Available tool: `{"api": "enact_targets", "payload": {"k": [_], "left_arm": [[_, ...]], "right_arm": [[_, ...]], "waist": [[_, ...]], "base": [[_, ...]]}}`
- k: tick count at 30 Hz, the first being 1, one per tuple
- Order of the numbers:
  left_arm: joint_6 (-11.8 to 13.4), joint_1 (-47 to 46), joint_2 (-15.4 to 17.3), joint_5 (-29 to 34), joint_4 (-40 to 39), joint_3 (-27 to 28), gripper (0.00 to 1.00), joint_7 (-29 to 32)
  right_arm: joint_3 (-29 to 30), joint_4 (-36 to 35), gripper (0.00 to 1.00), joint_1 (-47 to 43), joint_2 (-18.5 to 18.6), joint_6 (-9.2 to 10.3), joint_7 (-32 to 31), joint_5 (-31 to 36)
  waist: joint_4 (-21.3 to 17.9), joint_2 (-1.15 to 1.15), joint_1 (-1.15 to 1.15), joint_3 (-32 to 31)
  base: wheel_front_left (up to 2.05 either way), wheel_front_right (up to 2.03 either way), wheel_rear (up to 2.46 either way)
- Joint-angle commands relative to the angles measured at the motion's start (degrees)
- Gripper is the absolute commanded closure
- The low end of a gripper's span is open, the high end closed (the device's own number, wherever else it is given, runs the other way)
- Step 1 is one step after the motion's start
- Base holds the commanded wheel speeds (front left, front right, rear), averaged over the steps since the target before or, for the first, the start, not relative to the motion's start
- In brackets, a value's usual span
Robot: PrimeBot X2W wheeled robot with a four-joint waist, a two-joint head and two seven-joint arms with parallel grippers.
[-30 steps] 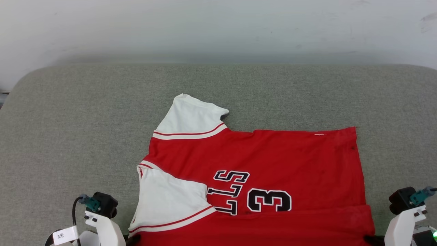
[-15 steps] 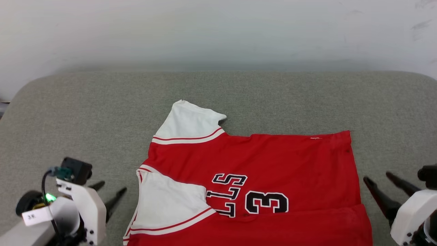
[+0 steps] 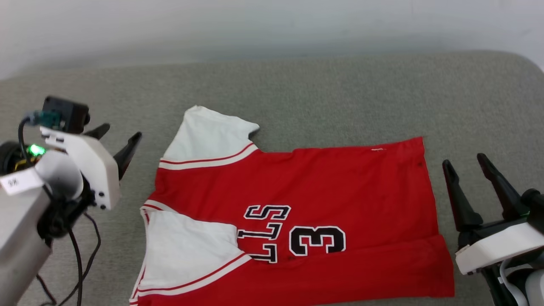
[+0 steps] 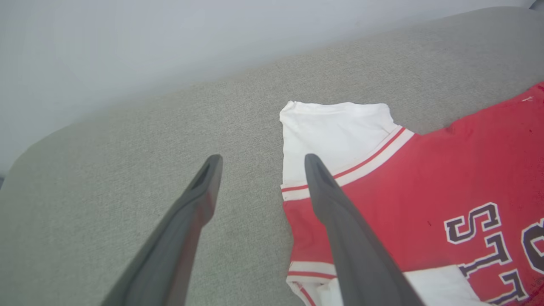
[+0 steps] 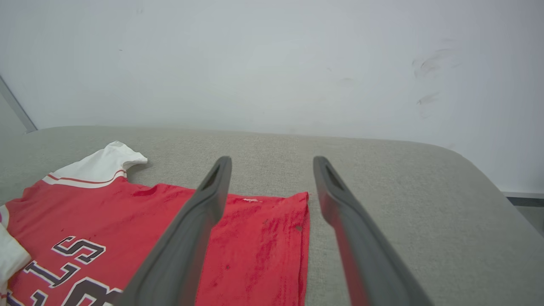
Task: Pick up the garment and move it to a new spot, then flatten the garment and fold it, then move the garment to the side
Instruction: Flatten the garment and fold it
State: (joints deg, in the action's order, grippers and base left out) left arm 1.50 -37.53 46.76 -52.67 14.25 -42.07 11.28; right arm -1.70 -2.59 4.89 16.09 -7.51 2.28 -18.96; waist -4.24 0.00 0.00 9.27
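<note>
Looking at a red jersey-style T-shirt (image 3: 323,187) w/ white sleeves, stripe trim and a black number 3. Lies spread across the middle of a grey-green woven cushioned surface (image 3: 340,93), neck end toward robot's left, hem (image 3: 427,191) toward its right. Looks partly folded: shows near white sleeve (image 3: 187,246) laid over the front and near long edge (image 3: 374,272) turned up as a strip. Leaves far white sleeve (image 3: 208,136) sticking out flat.

Holding nothing w/ either arm. Has left gripper (image 3: 121,130) spread wide, hovering just beside the far sleeve, clear of the cloth. Has right gripper (image 3: 463,159) spread just as wide, just off the hem, not touching.

Prob. between folds, w/ the far half to bring over next.

Risks, as judged:
- Pinching one layer only at the far corners, esp. at the hem. Would leave the back panel behind and skew the fold.
- Brushing the near sleeve or strip on the way in. Would undo the part that looks done.
- Lifting unevenly btwn the two arms. Would drag thin cloth over rough weave, bunch it, twist the crease.
- Pressing fingertips into the soft surface instead of sliding under the edge. Could miss the grasp altogether.
- Grabbing the far sleeve by its tip, not the shoulder. Would let it flop out.
</note>
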Motion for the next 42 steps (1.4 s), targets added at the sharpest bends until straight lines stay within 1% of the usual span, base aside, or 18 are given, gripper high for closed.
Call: {"api": "enact_targets", "payload": {"k": [1,3,5,7,9,10,12,16,20,23,26,33,34,35,38,42], "left_arm": [[-1.12,-3.61,-0.93,-0.23,1.58,0.04,0.00,2.01],[-2.74,-7.18,-0.96,0.25,3.46,-0.46,0.00,4.72],[-4.06,-10.70,-1.67,-0.47,4.96,-0.84,0.00,8.45],[-5.13,-14.40,-1.76,-0.87,6.25,-1.54,0.00,13.29],[-6.18,-17.68,-1.43,-1.58,7.52,-2.71,0.00,19.42],[-6.18,-17.68,-1.43,-1.58,7.52,-2.71,0.00,19.42],[-6.93,-21.23,-1.21,-2.55,8.17,-3.12,0.00,24.82],[-7.47,-26.67,-1.54,-3.42,9.04,-3.87,0.00,32.10],[-7.62,-31.53,-2.36,-2.88,9.60,-4.49,0.00,36.20],[-7.88,-33.74,-3.16,-2.05,10.22,-5.40,0.00,38.27],[-8.04,-35.31,-3.15,-0.56,11.03,-6.85,0.00,39.74],[-8.49,-33.33,-2.77,0.62,14.01,-10.95,0.00,42.48],[-8.59,-32.94,-2.62,0.44,14.15,-11.30,0.56,42.52],[-8.66,-32.52,-2.62,0.11,14.20,-11.52,1.00,42.37],[-8.83,-31.89,-2.97,-0.54,14.15,-11.59,1.00,40.83],[-8.79,-32.40,-4.45,-0.91,14.13,-10.10,1.00,35.70]], "right_arm": [[-0.26,-0.95,0.00,1.09,-1.39,0.05,0.87,0.67],[-0.70,-1.53,0.00,1.51,-2.07,0.05,1.29,1.51],[-1.19,-2.15,0.00,2.03,-2.56,0.05,1.73,2.13],[-1.39,-2.23,0.00,2.57,-2.99,0.05,1.82,2.57],[-1.73,-2.42,0.00,3.38,-3.32,0.05,2.14,2.72],[-1.73,-2.42,0.00,3.38,-3.32,0.05,2.14,2.72],[-2.02,-2.53,0.00,4.09,-3.52,0.05,2.30,2.69],[-1.95,-2.45,0.00,5.41,-3.78,0.05,2.86,2.82],[-2.29,-2.36,0.00,6.68,-3.54,0.05,3.39,3.05],[-2.72,-2.06,0.00,7.70,-3.19,0.05,3.88,3.12],[-3.11,-1.79,0.00,8.64,-3.09,0.05,4.40,3.04],[-3.61,-0.93,0.00,9.98,-2.62,0.05,4.89,3.00],[-3.47,-0.85,0.00,10.10,-2.53,0.05,4.94,2.98],[-3.30,-0.82,0.00,10.22,-2.52,0.05,4.99,2.96],[-2.77,-0.98,0.00,10.47,-2.35,0.05,4.79,3.06],[-1.67,-1.65,0.00,11.08,-0.95,0.05,3.63,3.12]], "waist": [[-2.03,0.00,0.00,3.61],[-2.94,0.00,0.00,5.57],[-3.78,0.00,0.00,7.71],[-4.55,0.00,0.00,9.77],[-5.34,0.00,0.00,11.66],[-5.34,0.00,0.00,11.66],[-6.11,0.00,0.00,13.57],[-7.28,0.00,0.00,17.20],[-8.10,0.00,0.00,20.61],[-8.56,0.00,0.00,22.48],[-8.97,0.00,0.00,23.96],[-9.42,0.00,0.00,25.07],[-9.39,0.00,0.00,25.00],[-9.32,0.00,0.00,24.89],[-8.88,0.00,0.00,24.02],[-7.44,0.00,0.00,21.74]], "base": [[0.00,0.00,0.00],[0.00,0.00,0.00],[0.00,0.00,0.00],[0.00,0.00,0.00],[0.00,0.00,0.00],[0.00,0.00,0.00],[0.00,0.00,0.00],[0.00,0.00,0.00],[0.00,0.00,0.00],[0.00,0.00,0.00],[0.00,0.00,0.00],[0.00,0.00,0.00],[0.00,0.00,0.00],[0.00,0.00,0.00],[0.00,0.00,0.00],[0.00,0.00,0.00]]}}
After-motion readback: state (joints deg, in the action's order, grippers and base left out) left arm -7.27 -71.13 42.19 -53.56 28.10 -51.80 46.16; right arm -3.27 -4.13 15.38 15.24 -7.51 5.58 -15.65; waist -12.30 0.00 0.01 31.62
